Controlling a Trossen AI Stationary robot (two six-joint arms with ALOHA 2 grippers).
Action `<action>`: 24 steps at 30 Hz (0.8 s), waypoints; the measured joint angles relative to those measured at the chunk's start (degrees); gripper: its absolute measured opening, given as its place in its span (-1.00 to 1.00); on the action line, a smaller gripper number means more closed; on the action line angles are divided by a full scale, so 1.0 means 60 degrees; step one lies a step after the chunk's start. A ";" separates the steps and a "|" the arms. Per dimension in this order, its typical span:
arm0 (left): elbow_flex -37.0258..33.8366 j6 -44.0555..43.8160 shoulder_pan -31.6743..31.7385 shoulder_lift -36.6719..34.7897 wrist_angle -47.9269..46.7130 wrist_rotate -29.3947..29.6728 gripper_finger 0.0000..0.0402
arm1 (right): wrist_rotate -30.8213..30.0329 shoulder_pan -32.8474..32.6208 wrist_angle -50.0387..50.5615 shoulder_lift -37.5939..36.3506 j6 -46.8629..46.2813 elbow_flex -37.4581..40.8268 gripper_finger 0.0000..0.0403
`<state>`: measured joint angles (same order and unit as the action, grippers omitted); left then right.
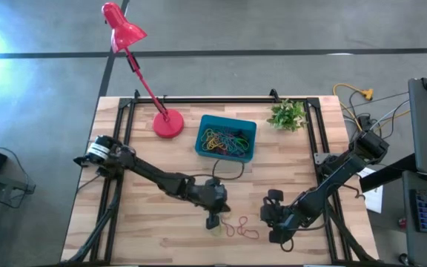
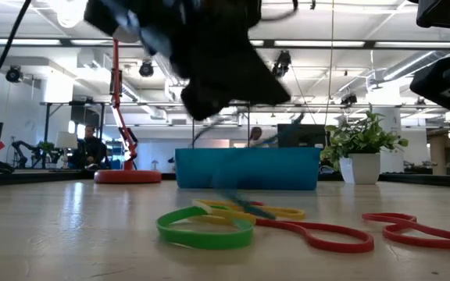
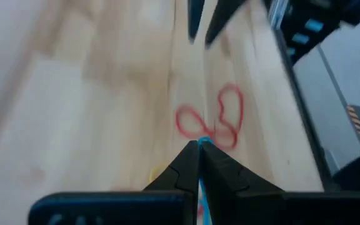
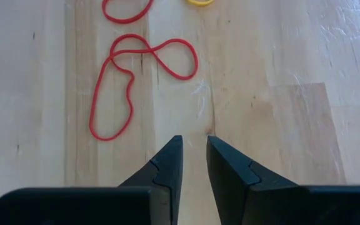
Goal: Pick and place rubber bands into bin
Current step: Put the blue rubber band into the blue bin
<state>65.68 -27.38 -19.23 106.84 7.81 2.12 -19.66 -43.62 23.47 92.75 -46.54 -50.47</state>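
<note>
My left gripper [image 1: 213, 220], low centre of the high view, is pinched shut on a teal rubber band [image 3: 199, 145]. It could slip free before reaching the bin [image 1: 225, 138] upper centre. Right gripper [image 4: 193, 147] waits narrowly parted. Pale wood table [image 1: 147, 233]; bright workshop behind.

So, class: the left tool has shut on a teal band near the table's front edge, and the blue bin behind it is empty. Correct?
One error: the bin is not empty; the high view shows a heap of coloured rubber bands inside. The left tool is shut on a teal band.
</note>
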 joint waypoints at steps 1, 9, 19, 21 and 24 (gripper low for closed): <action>0.0036 0.0154 0.0053 -0.0124 0.0000 0.0068 -1.00 | 0.0000 0.0000 0.0027 0.0000 0.0000 0.0010 -0.70; 0.0259 0.1522 0.0704 -0.1080 0.0115 0.0890 -1.00 | -0.0006 0.0004 -0.0009 0.0000 -0.0003 0.0040 -0.70; 0.0332 0.2868 0.2693 -0.1459 0.0109 0.1267 -1.00 | -0.0251 0.0004 -0.0021 0.0000 -0.0225 0.0061 -0.70; 0.0330 0.2959 0.3185 -0.1459 0.0112 0.1268 -1.00 | -0.0255 0.0022 -0.0037 0.0000 -0.0402 0.0061 -0.70; 0.0300 0.2980 0.3941 -0.1459 0.0095 0.1118 -1.00 | -0.0273 0.0025 -0.0034 0.0000 -0.0840 0.0061 -0.70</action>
<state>67.48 -9.50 4.42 98.08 8.38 8.83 -21.30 -43.46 23.27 92.75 -51.59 -50.11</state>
